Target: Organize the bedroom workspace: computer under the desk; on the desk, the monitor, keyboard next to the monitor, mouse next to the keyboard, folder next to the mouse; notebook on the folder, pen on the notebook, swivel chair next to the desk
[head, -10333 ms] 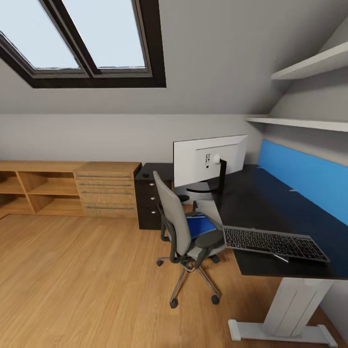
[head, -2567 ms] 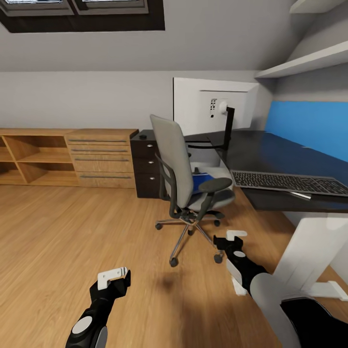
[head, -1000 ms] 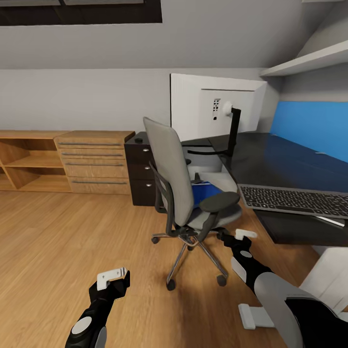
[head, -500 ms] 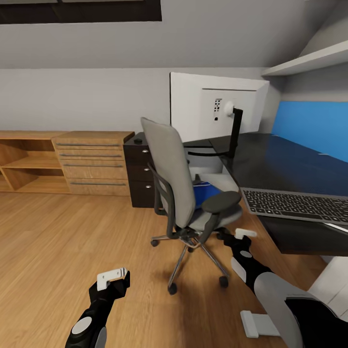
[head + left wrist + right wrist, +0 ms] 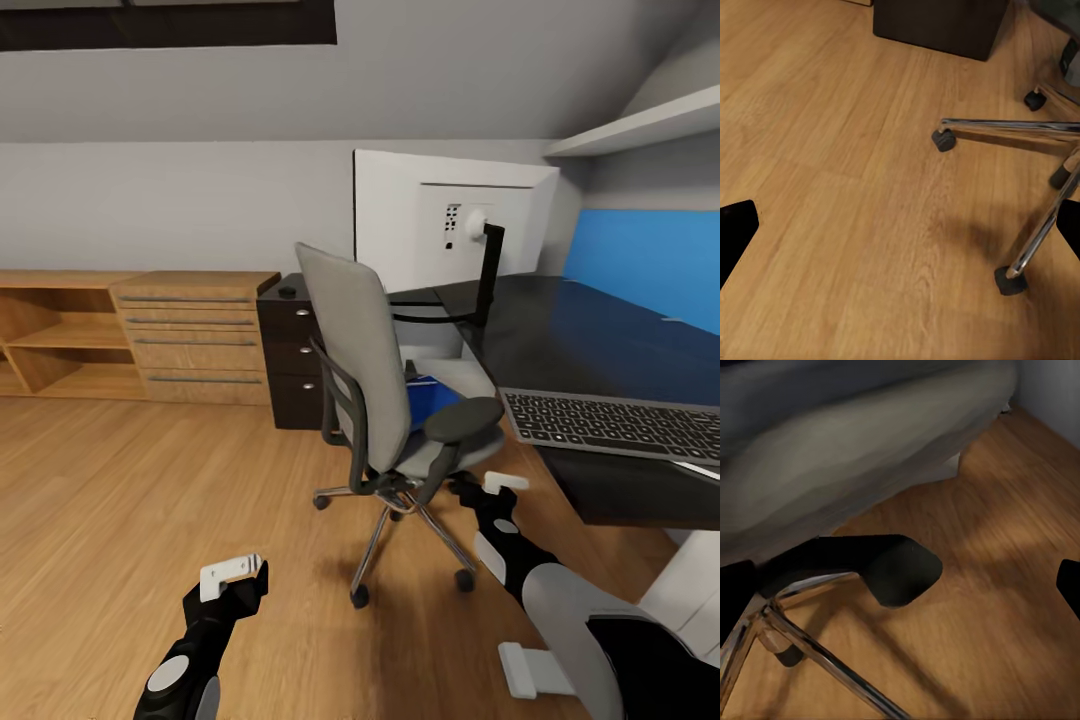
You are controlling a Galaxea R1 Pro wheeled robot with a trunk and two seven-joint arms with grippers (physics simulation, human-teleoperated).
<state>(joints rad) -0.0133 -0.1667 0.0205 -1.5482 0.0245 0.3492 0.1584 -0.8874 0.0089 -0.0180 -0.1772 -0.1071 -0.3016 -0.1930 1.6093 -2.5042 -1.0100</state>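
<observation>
The grey swivel chair point(image 5: 375, 370) stands on the plank floor beside the black desk point(image 5: 580, 335), with the blue folder point(image 5: 432, 395) lying on its seat. On the desk, the monitor point(image 5: 430, 215) shows its white back and the keyboard point(image 5: 620, 425) lies near the front edge. A thin whitish pen point(image 5: 700, 468) pokes out beneath the keyboard. A light grey computer point(image 5: 452, 368) sits under the desk, half hidden by the chair. My left gripper point(image 5: 235, 580) hangs open above the floor. My right gripper point(image 5: 490, 487) is open just below the chair's armrest. The mouse sits on the black drawer unit; the notebook is out of view.
A black drawer unit point(image 5: 290, 355) stands behind the chair, with light-wood cabinets point(image 5: 190, 335) to its left. The chair's chrome legs and castors point(image 5: 1009, 279) spread over the floor near both grippers. The desk's white foot point(image 5: 530, 670) lies at my lower right. Shelves point(image 5: 640, 125) hang above the desk.
The view has closed in on the chair and desk over the last seconds, then drifted slightly. Both grippers keep the same open pose.
</observation>
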